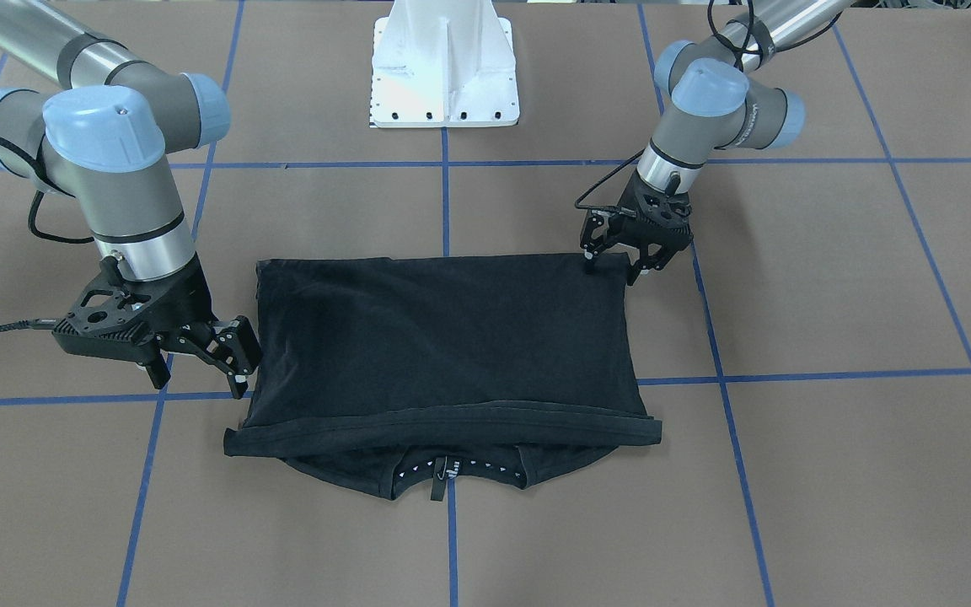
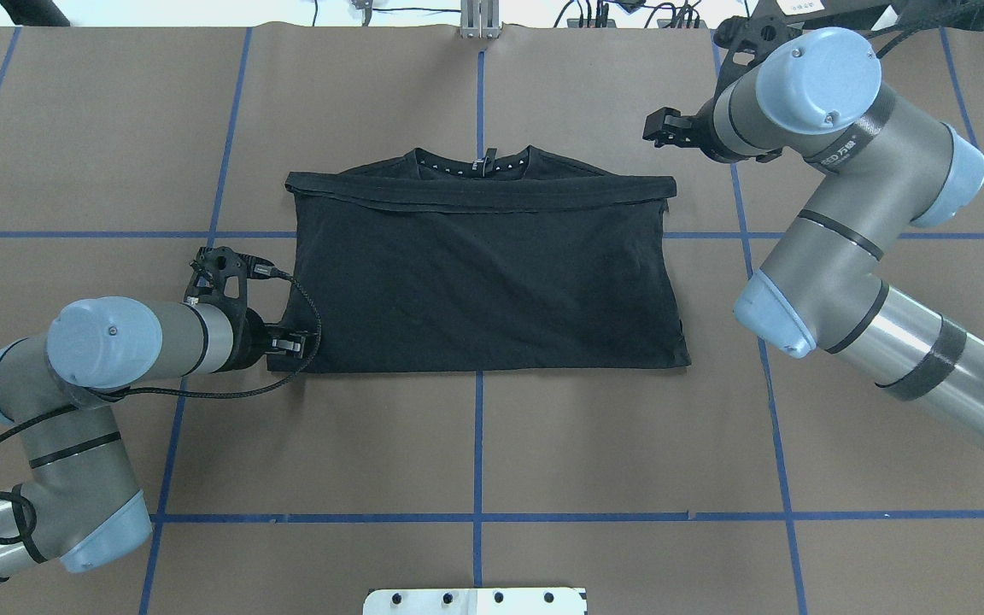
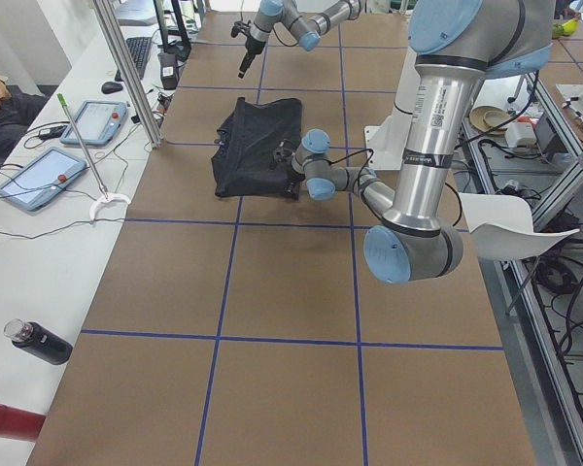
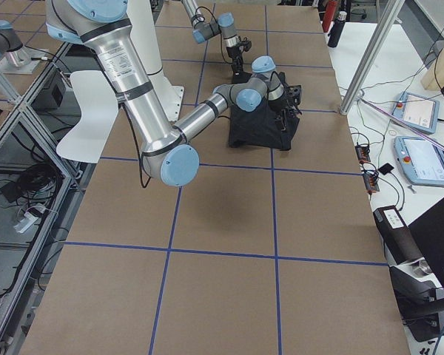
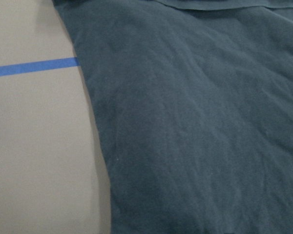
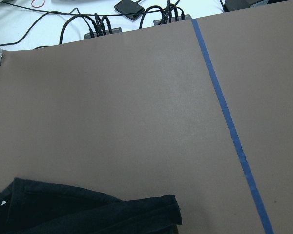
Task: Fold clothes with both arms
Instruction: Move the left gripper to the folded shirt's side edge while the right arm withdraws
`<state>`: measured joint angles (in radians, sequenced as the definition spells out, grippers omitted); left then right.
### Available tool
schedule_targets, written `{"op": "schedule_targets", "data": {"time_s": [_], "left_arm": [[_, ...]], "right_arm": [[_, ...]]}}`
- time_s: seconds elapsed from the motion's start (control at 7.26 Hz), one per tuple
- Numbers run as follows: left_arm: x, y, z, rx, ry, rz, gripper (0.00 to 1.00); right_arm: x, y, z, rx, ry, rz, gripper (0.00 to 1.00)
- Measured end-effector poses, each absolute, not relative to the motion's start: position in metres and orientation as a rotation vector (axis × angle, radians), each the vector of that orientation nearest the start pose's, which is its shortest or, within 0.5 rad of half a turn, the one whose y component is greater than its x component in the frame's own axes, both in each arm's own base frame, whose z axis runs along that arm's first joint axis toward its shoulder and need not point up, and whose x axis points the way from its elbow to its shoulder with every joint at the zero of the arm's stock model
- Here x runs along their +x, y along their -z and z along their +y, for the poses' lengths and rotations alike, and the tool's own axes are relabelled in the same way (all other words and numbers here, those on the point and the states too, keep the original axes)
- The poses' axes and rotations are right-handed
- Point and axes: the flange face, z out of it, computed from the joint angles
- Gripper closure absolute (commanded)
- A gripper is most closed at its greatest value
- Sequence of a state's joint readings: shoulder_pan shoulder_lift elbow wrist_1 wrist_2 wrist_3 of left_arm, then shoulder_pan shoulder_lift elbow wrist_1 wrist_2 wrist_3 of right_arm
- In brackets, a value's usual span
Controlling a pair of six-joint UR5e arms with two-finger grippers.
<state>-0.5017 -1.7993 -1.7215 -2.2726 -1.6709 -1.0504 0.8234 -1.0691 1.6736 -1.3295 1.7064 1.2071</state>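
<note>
The black T-shirt (image 1: 452,346) lies flat on the brown table, folded once, with its hem edge laid just short of the collar (image 2: 482,164). The graphic is hidden. My left gripper (image 1: 612,271) is open and low at the shirt's corner nearest the robot, its fingertips on either side of that corner; it also shows in the overhead view (image 2: 287,344). Its wrist view shows only cloth (image 5: 195,122) and table. My right gripper (image 1: 197,379) is open, beside the shirt's other side edge near the collar end and apart from it (image 2: 658,128). Its wrist view shows the shirt's far corner (image 6: 88,214).
The white pedestal base (image 1: 445,76) stands behind the shirt. Blue tape lines (image 2: 479,517) grid the table. A side bench with tablets (image 3: 39,180), bottles (image 3: 34,342) and cables runs along the far edge. A white curved piece is part of the robot's base.
</note>
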Motion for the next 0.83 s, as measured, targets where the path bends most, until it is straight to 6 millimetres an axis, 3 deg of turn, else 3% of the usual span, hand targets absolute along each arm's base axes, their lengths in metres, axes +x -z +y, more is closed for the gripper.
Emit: {"op": "schedule_targets", "data": {"time_s": [0.55, 0.83], "left_arm": [[0.444, -0.415, -0.383, 0.447, -0.080, 0.988, 0.45], [0.440, -0.417, -0.380, 0.451, -0.082, 1.002, 0.68]], "right_arm": [[-0.371, -0.304, -0.569, 0.382, -0.379, -0.765, 0.00], [-0.372, -0.304, -0.568, 0.383, -0.379, -0.764, 0.00]]}}
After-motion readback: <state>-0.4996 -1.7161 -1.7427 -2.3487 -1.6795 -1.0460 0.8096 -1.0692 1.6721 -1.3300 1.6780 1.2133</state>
